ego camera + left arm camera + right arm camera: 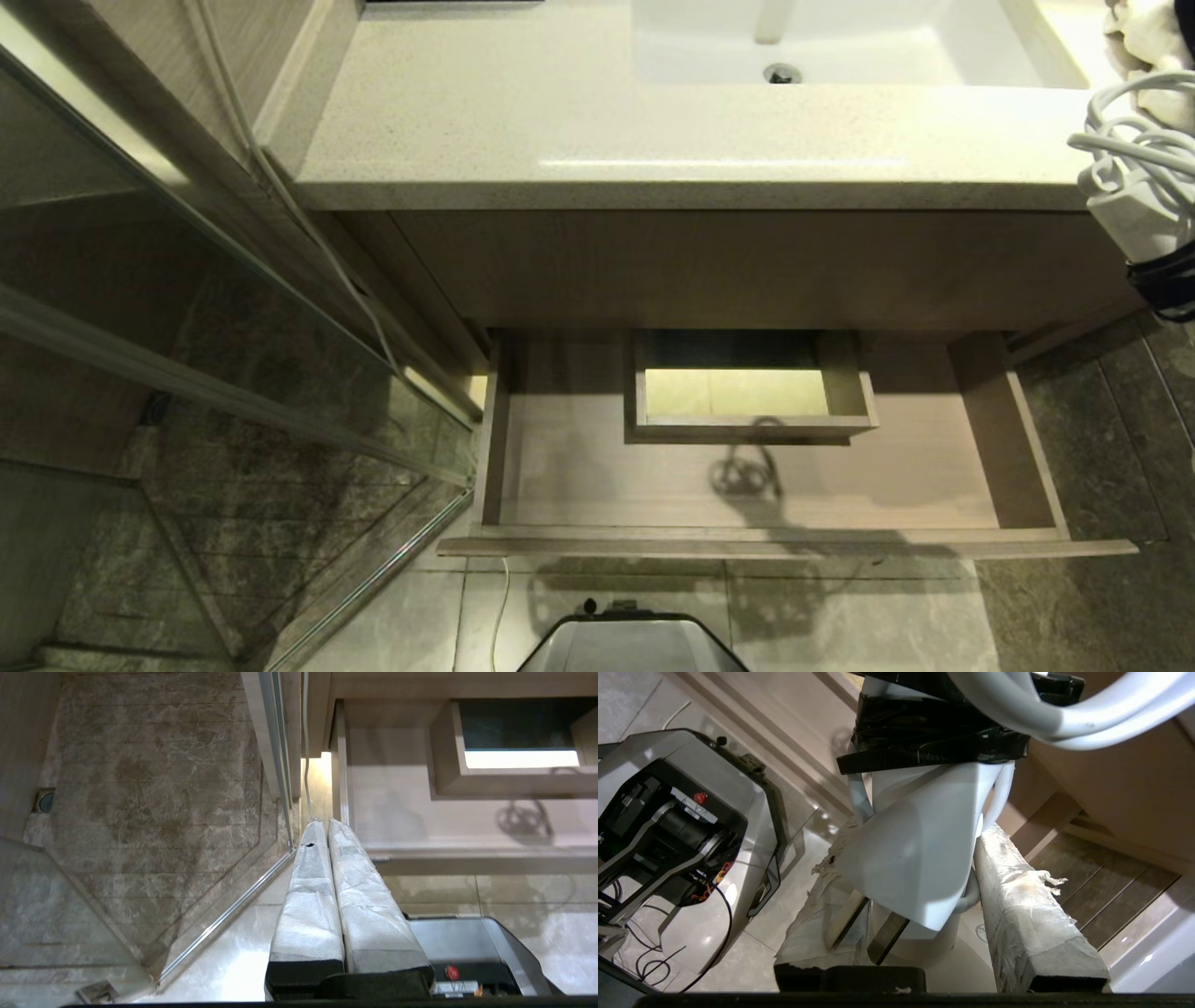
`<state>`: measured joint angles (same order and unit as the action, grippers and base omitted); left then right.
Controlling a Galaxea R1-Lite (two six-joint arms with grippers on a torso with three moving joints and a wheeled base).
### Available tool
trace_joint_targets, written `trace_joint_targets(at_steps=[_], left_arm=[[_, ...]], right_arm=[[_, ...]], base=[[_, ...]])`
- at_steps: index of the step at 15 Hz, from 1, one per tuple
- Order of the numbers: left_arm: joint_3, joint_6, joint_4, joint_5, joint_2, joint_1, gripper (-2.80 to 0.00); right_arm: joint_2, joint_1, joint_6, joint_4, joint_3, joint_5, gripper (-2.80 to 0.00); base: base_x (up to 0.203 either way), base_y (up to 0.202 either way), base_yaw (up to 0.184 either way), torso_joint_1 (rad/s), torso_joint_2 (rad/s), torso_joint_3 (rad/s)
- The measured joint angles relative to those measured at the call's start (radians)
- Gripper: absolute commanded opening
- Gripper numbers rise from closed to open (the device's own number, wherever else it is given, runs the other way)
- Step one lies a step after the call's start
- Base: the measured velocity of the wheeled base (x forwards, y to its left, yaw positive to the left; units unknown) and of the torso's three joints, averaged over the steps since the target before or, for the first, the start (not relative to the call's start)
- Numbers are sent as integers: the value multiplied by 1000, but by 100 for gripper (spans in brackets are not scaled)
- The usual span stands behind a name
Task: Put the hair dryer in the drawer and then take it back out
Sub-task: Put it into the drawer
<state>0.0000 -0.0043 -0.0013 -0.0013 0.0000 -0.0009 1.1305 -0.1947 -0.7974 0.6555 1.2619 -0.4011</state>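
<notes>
The left pincer (322,826) hangs pressed closed over the floor. Beyond it, the drawer (747,485) stands pulled open. The right pincer (920,858) grips the dryer (1134,201) at the tabletop's (560,121) right edge.

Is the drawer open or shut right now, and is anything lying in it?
Open. The drawer is pulled out below the countertop, its bare floor and boxed notch exposed; only shadows lie inside.

I find no legible text, brand or no. anywhere. White label strip (693,810) on robot base (686,826) carries marks, too small to read.
</notes>
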Motion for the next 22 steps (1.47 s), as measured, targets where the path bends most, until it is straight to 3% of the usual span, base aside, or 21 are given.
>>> trace_joint_targets(at_steps=[8,12,22], left_arm=[[0,0,0,0,0,-1,-280],[0,0,0,-1,0,0,-280],[0,0,1,0,0,-1,-280]], right_arm=[[-21,-4,28,-9,-35,7,-280],[-42,-7,30,-79,-95,15,-280],[-93,-42,32,-91,-187,27,-280]], base=[[0,0,0,-250,-13,-254],[0,0,0,-217,331,91],[0,0,0,-285,476,189]])
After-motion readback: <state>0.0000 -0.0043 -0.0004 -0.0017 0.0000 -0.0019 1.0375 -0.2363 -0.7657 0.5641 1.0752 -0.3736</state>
